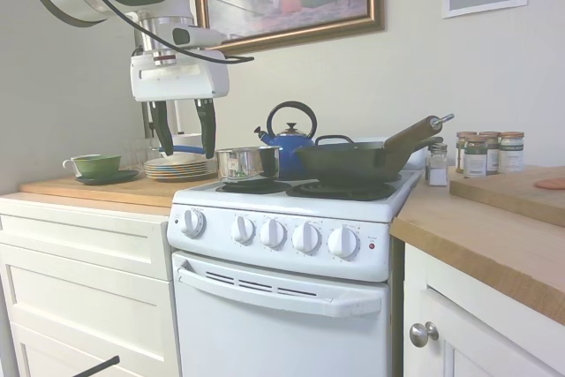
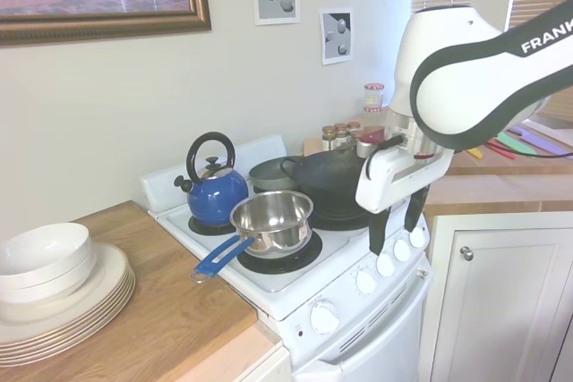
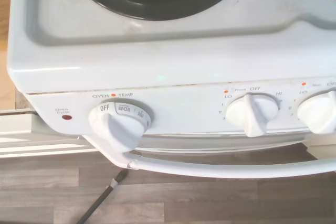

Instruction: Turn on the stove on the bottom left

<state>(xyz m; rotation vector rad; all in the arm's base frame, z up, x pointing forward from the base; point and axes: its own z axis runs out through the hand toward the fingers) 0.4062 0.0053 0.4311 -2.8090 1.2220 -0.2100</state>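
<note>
The white stove (image 1: 282,324) stands between two wooden-topped counters, with five round white knobs (image 1: 273,233) along its front panel. My gripper (image 1: 187,153) hangs open and empty above and in front of that panel, fingers pointing down. From the other side, the gripper (image 2: 394,239) hovers just before the leftmost knob. The wrist view looks down on the oven-temp knob (image 3: 118,124), set to OFF, and the neighbouring "Front" knob (image 3: 252,114), also at OFF. A steel saucepan (image 2: 271,219) with a blue handle sits on the front left burner.
A blue kettle (image 1: 290,143) stands at the back left and a dark wok (image 1: 353,161) on the right burners. Stacked plates (image 2: 63,306) and a green cup (image 1: 97,163) sit on the left counter. Spice jars (image 1: 484,153) stand on the right counter. The oven-door handle (image 3: 226,167) juts out below the knobs.
</note>
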